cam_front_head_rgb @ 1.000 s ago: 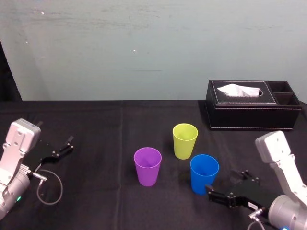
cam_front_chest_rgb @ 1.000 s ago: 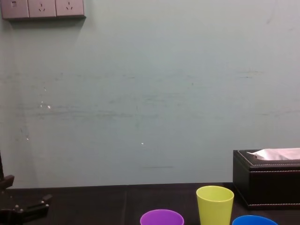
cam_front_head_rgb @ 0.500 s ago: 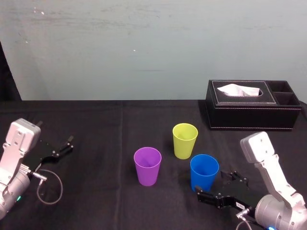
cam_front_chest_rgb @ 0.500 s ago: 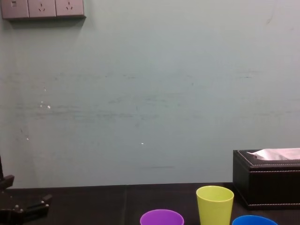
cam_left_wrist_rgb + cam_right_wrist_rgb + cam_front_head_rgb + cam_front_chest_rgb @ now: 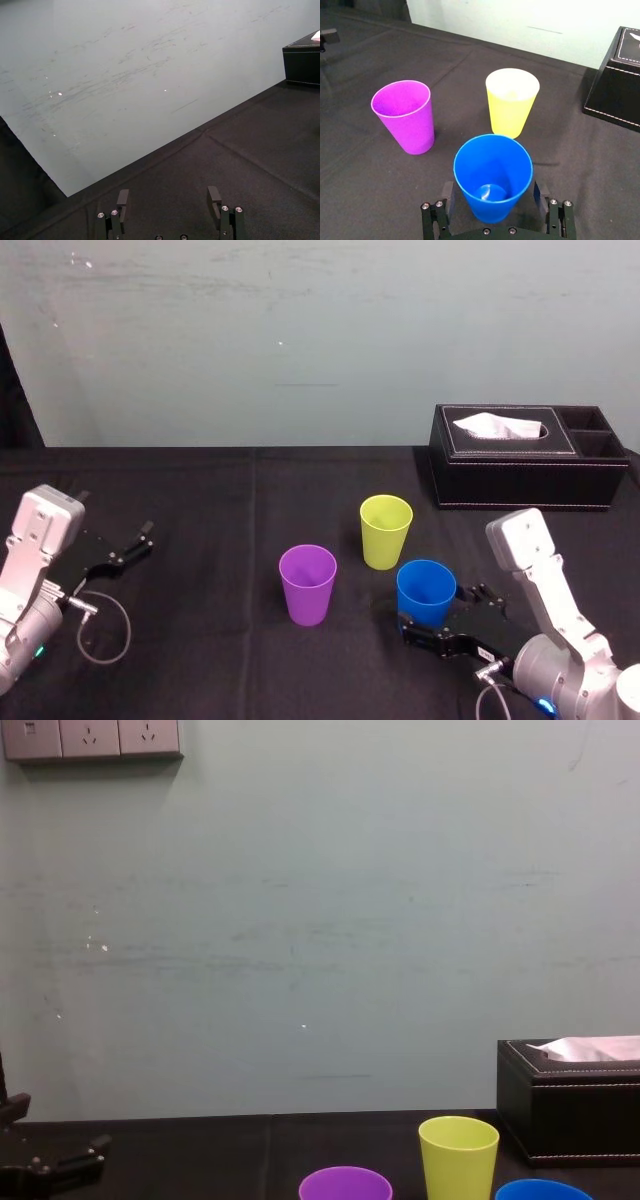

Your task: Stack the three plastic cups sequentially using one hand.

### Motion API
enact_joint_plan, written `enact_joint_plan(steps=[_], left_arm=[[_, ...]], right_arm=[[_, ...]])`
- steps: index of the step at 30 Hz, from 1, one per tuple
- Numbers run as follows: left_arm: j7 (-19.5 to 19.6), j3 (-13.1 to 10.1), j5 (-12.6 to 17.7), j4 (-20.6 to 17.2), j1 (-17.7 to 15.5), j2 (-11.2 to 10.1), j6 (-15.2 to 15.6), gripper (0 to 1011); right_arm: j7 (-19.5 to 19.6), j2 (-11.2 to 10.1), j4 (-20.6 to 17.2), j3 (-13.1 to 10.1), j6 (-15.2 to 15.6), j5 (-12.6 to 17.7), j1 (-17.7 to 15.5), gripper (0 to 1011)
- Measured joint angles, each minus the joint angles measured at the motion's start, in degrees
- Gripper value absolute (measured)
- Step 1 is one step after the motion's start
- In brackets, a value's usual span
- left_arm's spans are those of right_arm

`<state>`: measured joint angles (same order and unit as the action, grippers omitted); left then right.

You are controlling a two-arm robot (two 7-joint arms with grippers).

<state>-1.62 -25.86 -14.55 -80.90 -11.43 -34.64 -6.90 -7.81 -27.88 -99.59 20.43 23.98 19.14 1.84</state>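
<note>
Blue cup (image 5: 426,590): the right gripper (image 5: 491,195) has advanced, fingers spread around it.

A table (image 5: 200,500) covered in black cloth runs back to a pale wall. Three cups stand upright on it near the middle, mouths up and apart from one another: a purple cup (image 5: 307,585) on the left, a yellow-green cup (image 5: 385,532) farther back, and a blue cup (image 5: 426,592) nearest the robot. A black tissue box (image 5: 525,472) sits at the far right.
</note>
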Motion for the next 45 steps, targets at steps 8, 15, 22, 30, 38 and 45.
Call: enact_joint_plan(steps=[8, 15, 22, 30, 38, 45], left_arm=[[0.0, 0.0, 0.0, 0.0, 0.0, 0.0, 0.0, 1000], [0.0, 0.0, 0.0, 0.0, 0.0, 0.0, 0.0, 1000], [0.0, 0.0, 0.0, 0.0, 0.0, 0.0, 0.0, 1000], [0.0, 0.0, 0.0, 0.0, 0.0, 0.0, 0.0, 1000], [0.0, 0.0, 0.0, 0.0, 0.0, 0.0, 0.0, 1000], [0.0, 0.0, 0.0, 0.0, 0.0, 0.0, 0.0, 1000]], right_arm=[[-0.5, 1.6, 1.8, 0.0, -1.2, -1.3, 0.6, 1004], [-1.0, 2.7, 3.1, 0.0, -1.3, -2.4, 1.0, 1004], [-1.0, 4.1, 4.0, -0.8, -2.7, -3.6, 0.9, 1004], [-1.0, 5.2, 4.8, -1.5, -3.7, -4.5, 0.8, 1004], [-2.3, 6.2, 5.7, -2.1, -3.9, -5.0, 0.9, 1004], [-3.5, 6.8, 6.3, -2.4, -4.1, -5.4, 1.1, 1004]])
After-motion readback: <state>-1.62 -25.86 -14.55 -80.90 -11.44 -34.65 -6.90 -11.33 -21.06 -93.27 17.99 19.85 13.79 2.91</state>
